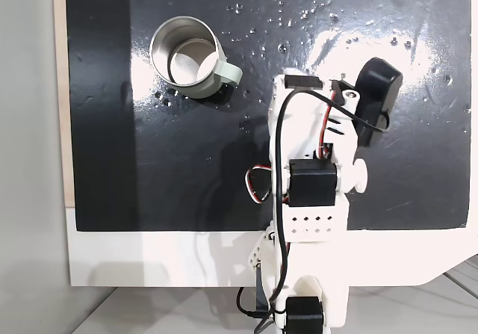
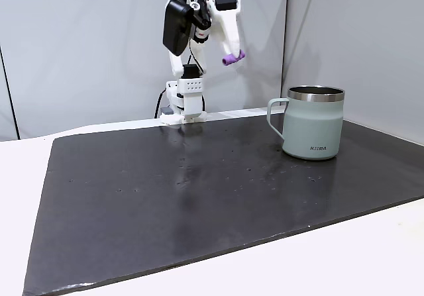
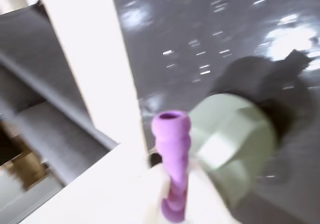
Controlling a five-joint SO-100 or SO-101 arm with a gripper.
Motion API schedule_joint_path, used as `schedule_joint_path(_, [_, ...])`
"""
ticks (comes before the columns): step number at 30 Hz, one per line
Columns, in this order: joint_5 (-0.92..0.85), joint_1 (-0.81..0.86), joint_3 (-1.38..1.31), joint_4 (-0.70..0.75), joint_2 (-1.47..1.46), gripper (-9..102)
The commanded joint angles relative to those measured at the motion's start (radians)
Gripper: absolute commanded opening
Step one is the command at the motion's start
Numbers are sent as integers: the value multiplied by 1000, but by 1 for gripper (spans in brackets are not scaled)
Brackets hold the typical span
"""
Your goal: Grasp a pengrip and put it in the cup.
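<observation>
The light-purple ribbed pengrip (image 2: 232,58) hangs high above the dark mat, with my gripper (image 2: 230,54) shut on it. In the wrist view the pengrip (image 3: 172,154) sticks up from between the white fingers (image 3: 95,83), blurred by motion. The cup (image 2: 311,124) is a sage-green mug with a steel inside, standing upright on the mat at the right of this fixed view, handle towards the arm. From above, the cup (image 1: 187,80) sits at the upper left, well left of the arm. In the wrist view the cup (image 3: 235,139) lies below, just right of the pengrip.
A black mat (image 1: 149,169) covers most of the white table (image 1: 149,259). The arm's base (image 2: 185,97) stands at the mat's far edge. A black camera (image 1: 373,95) rides on the wrist. Small pale specks dot the mat near the cup.
</observation>
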Motion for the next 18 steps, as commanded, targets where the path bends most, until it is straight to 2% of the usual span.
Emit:
schedule_joint_path(1, [78, -58, 18, -138, 32, 0])
schedule_joint_path(9, [160, -189, 98, -359, -23, 0])
schedule_joint_path(18, [92, -348, 101, -584, -81, 0])
